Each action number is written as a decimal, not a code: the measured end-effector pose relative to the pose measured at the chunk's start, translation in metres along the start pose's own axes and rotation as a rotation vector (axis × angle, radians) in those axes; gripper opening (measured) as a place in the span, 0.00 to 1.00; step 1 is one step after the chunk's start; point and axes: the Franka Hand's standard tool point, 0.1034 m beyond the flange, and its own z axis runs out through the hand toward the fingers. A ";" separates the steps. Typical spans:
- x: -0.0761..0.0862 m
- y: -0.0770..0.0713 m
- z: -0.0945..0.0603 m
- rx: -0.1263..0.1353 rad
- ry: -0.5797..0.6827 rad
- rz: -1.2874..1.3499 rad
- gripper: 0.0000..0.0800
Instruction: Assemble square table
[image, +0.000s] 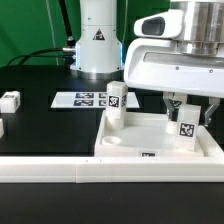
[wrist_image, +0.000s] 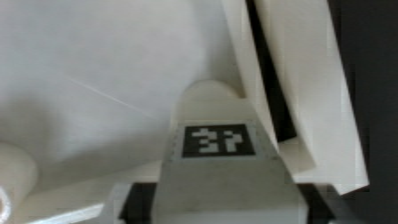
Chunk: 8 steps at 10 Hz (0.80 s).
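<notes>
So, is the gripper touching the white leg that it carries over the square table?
Touching. In the wrist view the leg sits between the gripper fingers, pinched on both sides. The exterior view shows it held above the square table.

A tagged white leg stands on the white tabletop.

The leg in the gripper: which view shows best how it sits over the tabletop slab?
The exterior view: the gripper holds the tagged leg upright at the slab corner on that view's right, another leg standing opposite. The wrist view shows only the held leg's tag close up, against the slab's rim.
</notes>
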 end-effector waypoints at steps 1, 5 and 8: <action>0.000 0.002 0.000 -0.010 0.001 0.087 0.36; 0.005 0.017 0.000 -0.042 0.004 0.233 0.38; 0.003 0.022 -0.018 -0.021 0.000 0.068 0.70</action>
